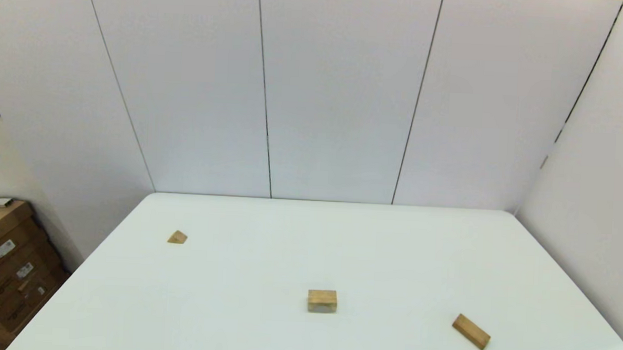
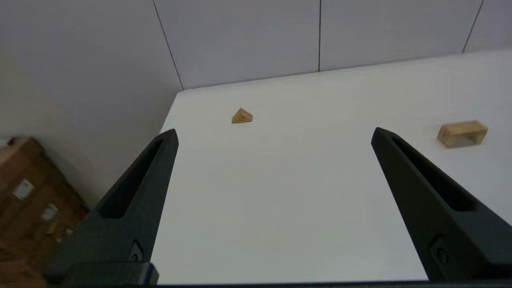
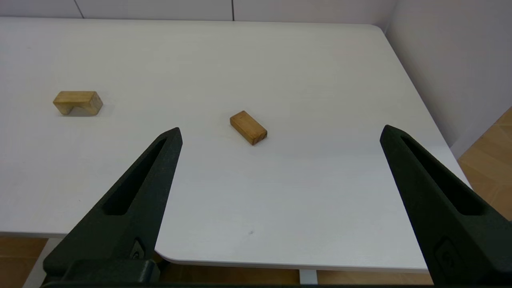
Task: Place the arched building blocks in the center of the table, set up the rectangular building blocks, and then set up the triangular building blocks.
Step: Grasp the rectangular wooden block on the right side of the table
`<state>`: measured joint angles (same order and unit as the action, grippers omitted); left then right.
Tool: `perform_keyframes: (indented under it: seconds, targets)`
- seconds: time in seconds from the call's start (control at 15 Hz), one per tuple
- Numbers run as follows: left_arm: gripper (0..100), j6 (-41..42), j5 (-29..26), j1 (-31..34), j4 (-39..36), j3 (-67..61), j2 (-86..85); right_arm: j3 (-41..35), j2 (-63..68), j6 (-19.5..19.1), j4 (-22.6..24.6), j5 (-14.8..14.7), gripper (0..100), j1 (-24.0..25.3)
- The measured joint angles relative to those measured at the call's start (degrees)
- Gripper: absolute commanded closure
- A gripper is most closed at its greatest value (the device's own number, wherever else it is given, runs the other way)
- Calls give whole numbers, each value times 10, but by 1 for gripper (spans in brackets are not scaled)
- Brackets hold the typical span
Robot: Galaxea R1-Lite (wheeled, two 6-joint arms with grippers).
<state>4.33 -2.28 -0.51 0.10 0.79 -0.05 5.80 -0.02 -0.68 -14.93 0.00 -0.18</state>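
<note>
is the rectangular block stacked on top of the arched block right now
No, the rectangular block lies flat on the table, well apart from the arched block near the middle.

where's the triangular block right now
In the head view the triangular block lies alone on the table's far left, near its left edge, well apart from the arched block at centre.
</note>
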Motion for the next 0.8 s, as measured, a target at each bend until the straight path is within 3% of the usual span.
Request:
perform_keyframes:
  seconds: [0.53, 0.8]
  targets:
    - [0, -32, 13, 0, -1, -7, 0, 0, 0, -1, 0, 0, 0, 0]
    - [0, -33, 16, 0, -1, -7, 0, 3, 4, -23, -3, -3, 0, -1]
